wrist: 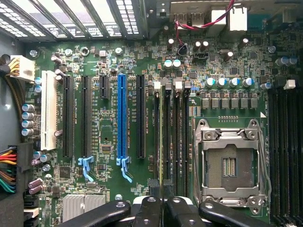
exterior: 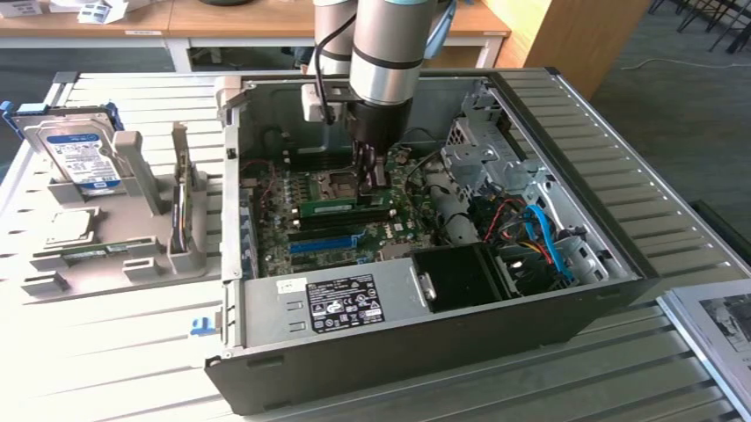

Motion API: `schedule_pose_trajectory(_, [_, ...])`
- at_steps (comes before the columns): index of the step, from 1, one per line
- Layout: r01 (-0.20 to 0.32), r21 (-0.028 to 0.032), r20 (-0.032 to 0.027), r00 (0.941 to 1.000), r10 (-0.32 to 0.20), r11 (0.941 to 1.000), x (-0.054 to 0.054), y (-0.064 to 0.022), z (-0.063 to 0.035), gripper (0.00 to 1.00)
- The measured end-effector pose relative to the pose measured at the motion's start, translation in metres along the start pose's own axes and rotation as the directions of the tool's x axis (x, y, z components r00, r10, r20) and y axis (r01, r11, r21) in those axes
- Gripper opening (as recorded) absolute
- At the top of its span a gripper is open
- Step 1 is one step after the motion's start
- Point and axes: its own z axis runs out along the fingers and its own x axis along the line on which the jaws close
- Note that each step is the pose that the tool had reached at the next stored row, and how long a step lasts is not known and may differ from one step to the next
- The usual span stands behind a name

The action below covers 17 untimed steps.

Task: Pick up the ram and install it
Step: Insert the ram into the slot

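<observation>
The ram [exterior: 329, 208] is a green stick with a pale label, standing on edge over the motherboard's memory slots inside the open computer case [exterior: 411, 360]. In the wrist view the ram [wrist: 163, 142] shows as a thin edge running along a slot beside the empty CPU socket [wrist: 229, 165]. My gripper [exterior: 375, 183] reaches straight down into the case from above. Its black fingers [wrist: 147, 210] sit close together around the near end of that edge, so the gripper [wrist: 163, 208] is shut on the ram. I cannot tell how deep the stick sits in the slot.
A grey holder [exterior: 105, 255] on the exterior view's left carries a silver hard drive [exterior: 80, 158] and a square CPU chip [exterior: 70, 224]. Inside the case are the power supply [exterior: 340, 299], a drive cage [exterior: 481, 145] and blue and red cables [exterior: 540, 237]. Expansion slots [wrist: 123, 118] lie beside the memory slots.
</observation>
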Motion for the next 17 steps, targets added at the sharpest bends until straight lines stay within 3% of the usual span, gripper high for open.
schedule_pose_trajectory(17, [0.000, 0.0001, 0.0000, 1.0000, 0.000, 1.0000, -0.0002, -0.0011, 0.0040, 0.12])
